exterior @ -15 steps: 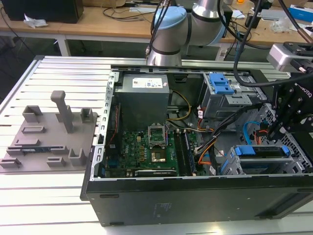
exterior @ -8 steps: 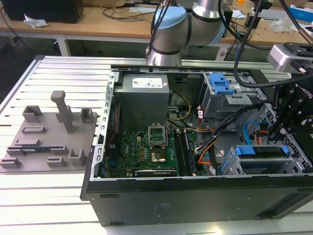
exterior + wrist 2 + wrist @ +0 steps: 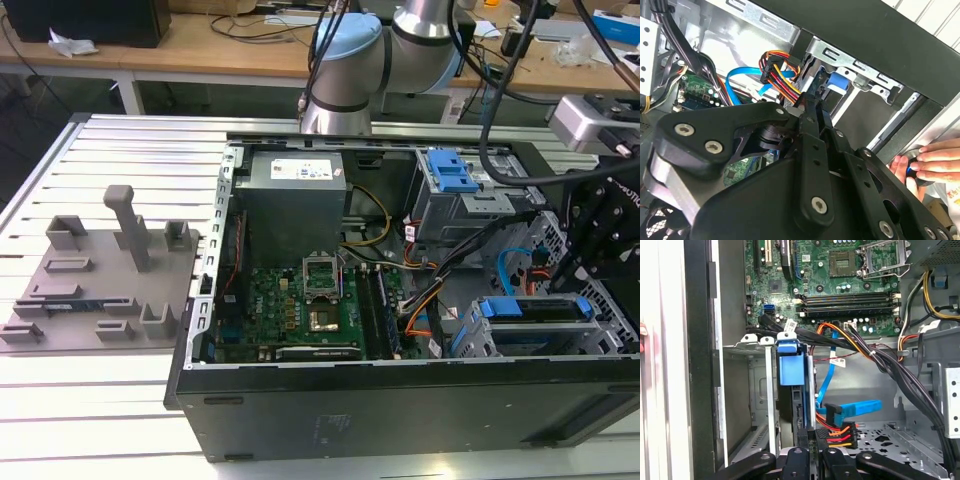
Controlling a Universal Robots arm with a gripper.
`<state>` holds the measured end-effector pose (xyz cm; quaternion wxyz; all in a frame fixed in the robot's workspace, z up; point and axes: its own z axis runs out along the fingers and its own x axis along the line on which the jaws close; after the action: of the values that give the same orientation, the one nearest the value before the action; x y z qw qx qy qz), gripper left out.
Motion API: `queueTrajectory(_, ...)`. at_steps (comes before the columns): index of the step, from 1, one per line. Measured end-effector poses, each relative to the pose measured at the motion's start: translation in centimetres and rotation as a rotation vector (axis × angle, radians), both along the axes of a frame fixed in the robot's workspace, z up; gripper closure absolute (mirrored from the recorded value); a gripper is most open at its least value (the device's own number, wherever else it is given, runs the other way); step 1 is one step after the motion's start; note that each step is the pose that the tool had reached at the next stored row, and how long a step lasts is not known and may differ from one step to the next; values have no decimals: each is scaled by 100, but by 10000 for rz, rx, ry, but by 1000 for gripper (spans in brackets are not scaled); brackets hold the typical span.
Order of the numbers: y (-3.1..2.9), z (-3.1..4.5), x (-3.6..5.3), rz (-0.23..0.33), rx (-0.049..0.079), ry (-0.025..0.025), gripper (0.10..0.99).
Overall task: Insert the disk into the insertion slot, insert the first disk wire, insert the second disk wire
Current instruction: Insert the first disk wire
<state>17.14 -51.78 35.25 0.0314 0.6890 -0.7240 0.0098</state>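
- Here, I am pinching the first disk wire (image 3: pixel 839 434) in the gripper (image 3: pixel 812 452), jaws pressed together on it
- The disk (image 3: pixel 790 369) is sitting in the insertion slot (image 3: pixel 757 395)
- Hazard, I judge: the wire's end arriving tilted and jamming, or the blue cable (image 3: pixel 857 407) snagging
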Motion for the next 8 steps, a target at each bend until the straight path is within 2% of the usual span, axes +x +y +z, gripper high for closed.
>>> queueTrajectory(8,-8,-7,-1,3,-3,-1,918)
